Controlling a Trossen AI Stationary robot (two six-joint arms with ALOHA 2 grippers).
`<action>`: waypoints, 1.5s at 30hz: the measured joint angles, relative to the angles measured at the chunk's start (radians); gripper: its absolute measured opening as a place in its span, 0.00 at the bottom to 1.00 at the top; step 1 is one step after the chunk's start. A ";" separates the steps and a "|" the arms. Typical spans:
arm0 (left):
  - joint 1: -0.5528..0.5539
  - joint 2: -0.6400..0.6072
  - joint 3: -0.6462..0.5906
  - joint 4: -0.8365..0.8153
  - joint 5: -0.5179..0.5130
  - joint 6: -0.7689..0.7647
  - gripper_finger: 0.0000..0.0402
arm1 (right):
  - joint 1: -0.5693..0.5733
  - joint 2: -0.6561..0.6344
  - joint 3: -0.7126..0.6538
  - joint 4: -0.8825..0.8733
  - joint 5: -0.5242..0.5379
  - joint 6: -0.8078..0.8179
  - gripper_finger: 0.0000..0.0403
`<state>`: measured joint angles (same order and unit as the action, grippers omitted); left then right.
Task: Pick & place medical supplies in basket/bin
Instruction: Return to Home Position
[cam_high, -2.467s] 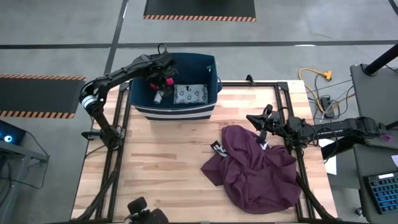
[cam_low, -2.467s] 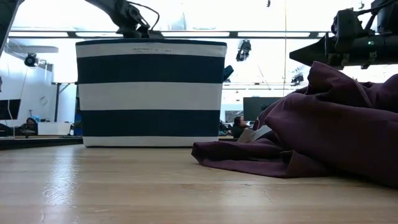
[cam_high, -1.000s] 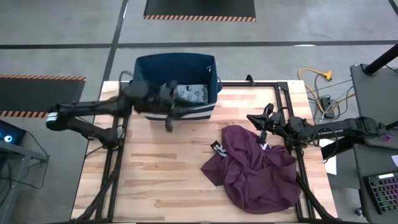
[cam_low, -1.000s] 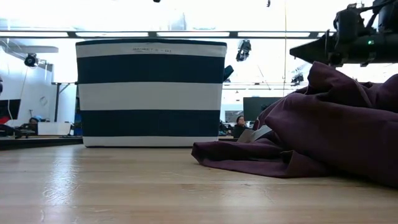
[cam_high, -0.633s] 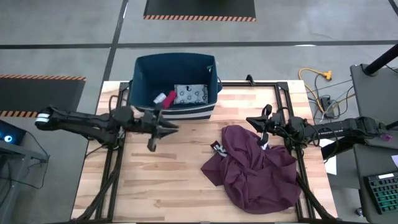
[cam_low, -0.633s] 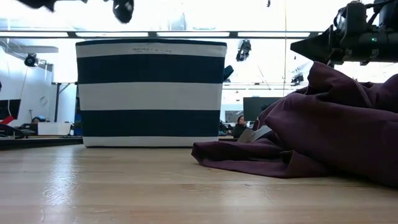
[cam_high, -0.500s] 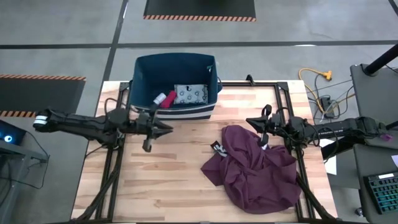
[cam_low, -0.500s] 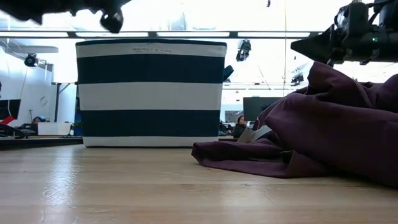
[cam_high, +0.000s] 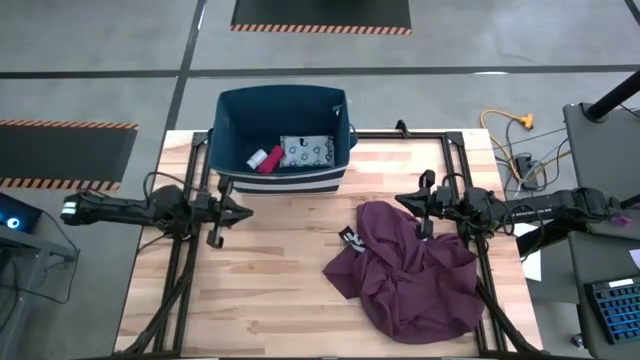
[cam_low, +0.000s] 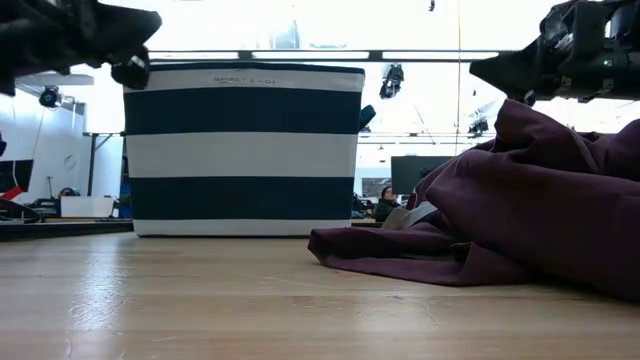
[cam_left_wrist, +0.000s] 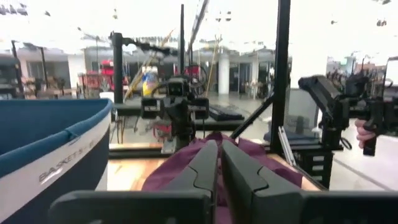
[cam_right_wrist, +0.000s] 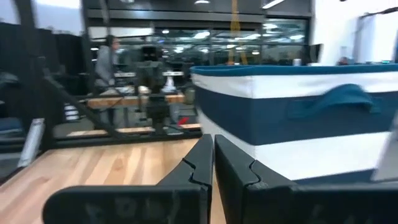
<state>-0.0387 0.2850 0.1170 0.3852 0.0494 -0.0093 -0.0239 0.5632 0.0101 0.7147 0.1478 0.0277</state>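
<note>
The supplies are now in the dark-blue bin (cam_high: 281, 181), which stands at the far edge of the worktop (cam_high: 270, 300). On its floor you see the pale-blue packet (cam_high: 306, 152). Beside it lies the red piece (cam_high: 271, 160), with one white cylinder (cam_high: 256, 158) touching it. A second cylinder I cannot find from above.

What has changed is the left arm. A moment ago your left hand (cam_high: 242, 211) was over the bin, with something red at its fingers. Now the arm is held raised at the left side of the worktop. The hand is outside the bin, near its front left corner and not touching it. In the left wrist view its fingers (cam_left_wrist: 205, 165) are pressed together with nothing between them, so the red piece is released.

The right hand (cam_high: 403, 197) has moved only a little in this time. It waits at the right side, just at the edge of the maroon cloth (cam_high: 415, 275), and its fingers are pressed together and empty too.

For the task this means, I judge, that the placing is finished. No supply is visible on the worktop. Only the cloth lies there, and it does not belong to the supplies. I think you now only bring the left arm fully to its rest pose. Keep it clear of the bin wall as it goes.
</note>
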 joint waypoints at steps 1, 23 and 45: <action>0.000 -0.022 -0.017 0.000 0.000 0.000 0.00 | 0.000 0.000 0.000 0.000 -0.021 0.000 0.02; 0.000 -0.248 -0.107 -0.198 -0.003 -0.039 0.00 | 0.000 -0.007 0.014 -0.160 -0.162 0.095 0.02; 0.001 -0.281 -0.107 -0.348 -0.052 -0.080 0.00 | 0.000 -0.454 0.019 -0.548 -0.198 0.062 0.02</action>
<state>-0.0380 0.0036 0.0105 0.0369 -0.0024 -0.0896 -0.0238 0.1095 0.0292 0.1669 -0.0499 0.0895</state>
